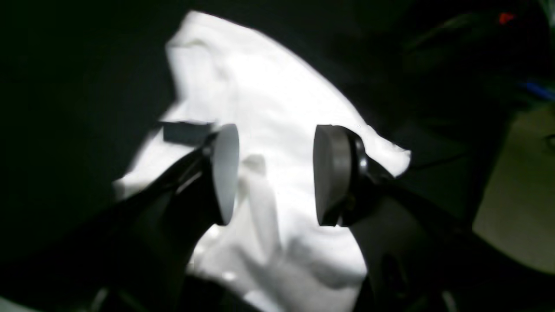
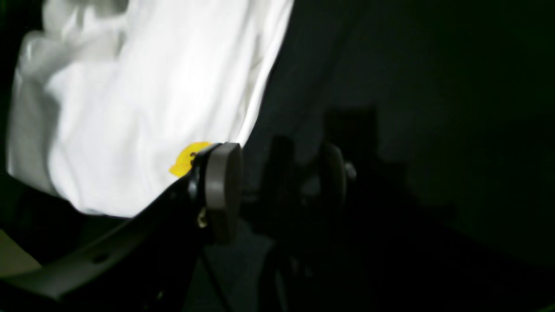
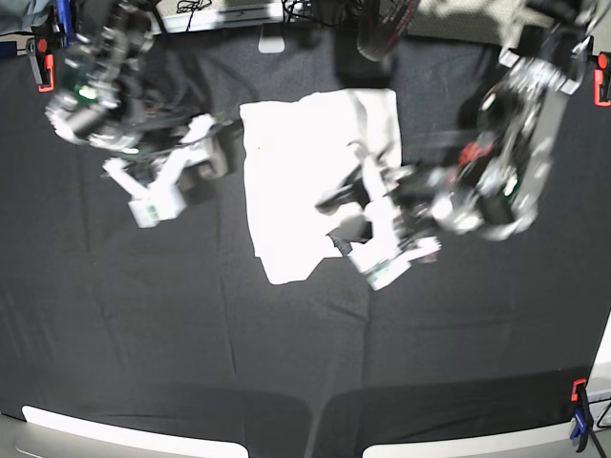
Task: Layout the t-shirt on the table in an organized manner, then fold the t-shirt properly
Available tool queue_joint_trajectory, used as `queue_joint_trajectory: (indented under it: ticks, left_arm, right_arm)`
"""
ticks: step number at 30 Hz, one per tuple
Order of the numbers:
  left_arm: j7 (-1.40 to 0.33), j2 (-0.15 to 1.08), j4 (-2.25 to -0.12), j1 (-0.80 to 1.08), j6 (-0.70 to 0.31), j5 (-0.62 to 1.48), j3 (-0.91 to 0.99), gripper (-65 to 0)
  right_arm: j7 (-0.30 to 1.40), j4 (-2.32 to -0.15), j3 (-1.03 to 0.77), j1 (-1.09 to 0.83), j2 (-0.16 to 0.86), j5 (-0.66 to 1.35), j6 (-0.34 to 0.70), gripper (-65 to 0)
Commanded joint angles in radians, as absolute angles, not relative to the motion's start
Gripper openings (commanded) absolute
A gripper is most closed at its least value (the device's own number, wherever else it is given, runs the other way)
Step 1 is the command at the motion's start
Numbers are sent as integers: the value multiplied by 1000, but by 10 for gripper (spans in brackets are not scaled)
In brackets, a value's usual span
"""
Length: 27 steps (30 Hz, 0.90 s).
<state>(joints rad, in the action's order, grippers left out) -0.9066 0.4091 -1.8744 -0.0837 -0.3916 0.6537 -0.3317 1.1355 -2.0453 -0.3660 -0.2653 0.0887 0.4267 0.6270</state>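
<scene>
1. the t-shirt (image 3: 305, 181) lies on the table (image 3: 143, 334) at the upper centre of the base view, a tall white block already folded narrow, its long axis running from somewhat below the top of the frame down to a ragged lower edge.
2. the left gripper (image 3: 346, 212) hangs over the shirt's right edge at centre-right of that view; in the left wrist view its jaws stand wide apart with white cloth showing between them, gripping nothing.
3. the right gripper (image 3: 196, 153) sits at the upper left, just beside the shirt's left edge; the right wrist view shows it spread open and empty over black cloth, the shirt's edge and a yellow print scrap (image 2: 185, 158) to its left.
4. judgement: the left arm is nearer, already above the fabric; the right must move in toward frame centre.
</scene>
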Motion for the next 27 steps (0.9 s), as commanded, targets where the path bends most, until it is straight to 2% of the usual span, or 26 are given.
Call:
queue_joint_trajectory:
  ticks: [1, 4, 7, 12, 15, 18, 21, 27]
  left_arm:
    - [-856, 432, -1930, -65, -352, 640, -304, -402]
    - [-844, 458, -2054, 41, -247, 568, -200, -405]
    - [-850, 466, -2142, 161, -216, 550, -69, -405]
    - [-860, 466, -2178, 377, -217, 549, 120, -405]
    - [-858, 466, -2178, 505, -271, 550, 199, -405]
    - [-858, 466, -2178, 620, -307, 550, 256, -405]
    - [-857, 466, -2178, 723, -307, 549, 303, -405]
    - [-834, 466, -2178, 930, -307, 496, 363, -405]
  right_arm:
    - [1125, -2077, -389, -282, 98, 464, 630, -368]
    - [1125, -2111, -445, -349, 97, 485, 657, -368]
    - [1125, -2140, -480, -434, 97, 515, 673, -368]
    - [1125, -2198, -498, -578, 97, 555, 682, -368]
    - [1125, -2231, -498, -649, 97, 562, 681, -368]
    - [1125, -2259, -498, -722, 96, 564, 681, -368]
    - [1125, -2265, -498, -805, 96, 633, 682, -368]
    - [1125, -2265, -498, -972, 96, 643, 682, -368]
